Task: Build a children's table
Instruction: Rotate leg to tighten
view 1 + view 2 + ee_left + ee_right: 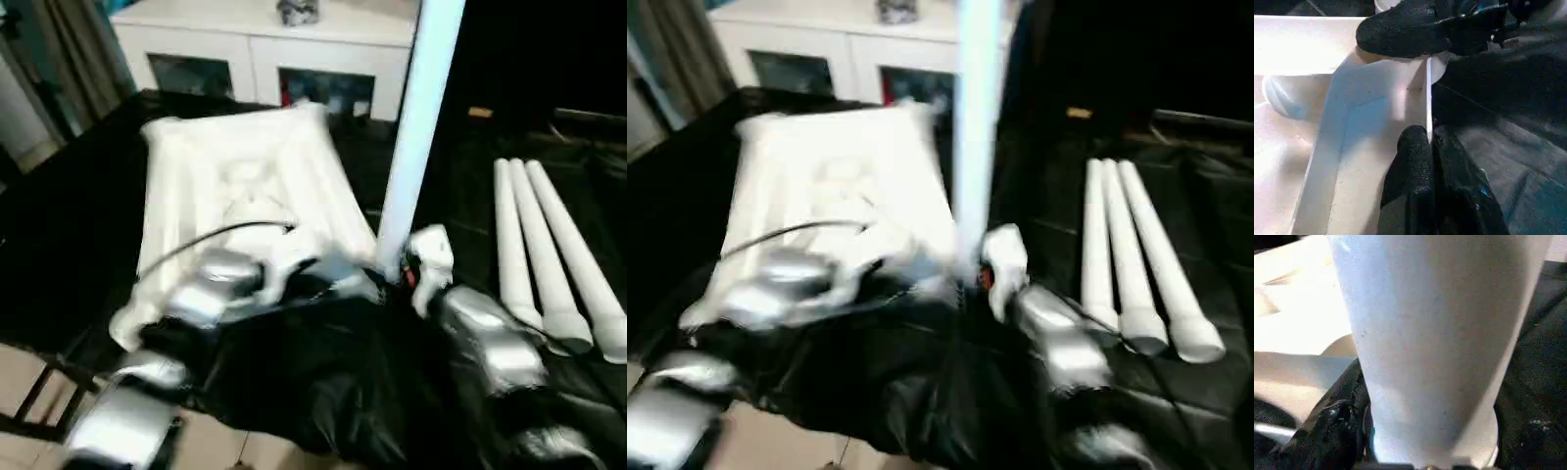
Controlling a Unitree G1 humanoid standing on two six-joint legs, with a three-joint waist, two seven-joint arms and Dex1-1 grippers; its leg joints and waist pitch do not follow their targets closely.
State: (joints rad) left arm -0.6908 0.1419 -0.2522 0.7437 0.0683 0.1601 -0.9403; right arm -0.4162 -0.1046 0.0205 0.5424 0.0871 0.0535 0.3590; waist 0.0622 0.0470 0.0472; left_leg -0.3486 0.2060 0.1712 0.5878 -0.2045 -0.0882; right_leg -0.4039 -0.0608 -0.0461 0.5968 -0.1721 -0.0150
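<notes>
The white tabletop lies underside up on a black-covered surface. At its near right corner one white leg stands upright. My right gripper is at the base of that leg, with a black finger pressed against each side of the tube. My left gripper is shut on the thin rim of the tabletop, close to the same corner. In the left wrist view, a finger of the right gripper curves around the leg's foot.
Three more white legs lie side by side on the black cloth to the right. A white glass-doored cabinet stands behind the tabletop. A dark frame shows on the floor at the near left.
</notes>
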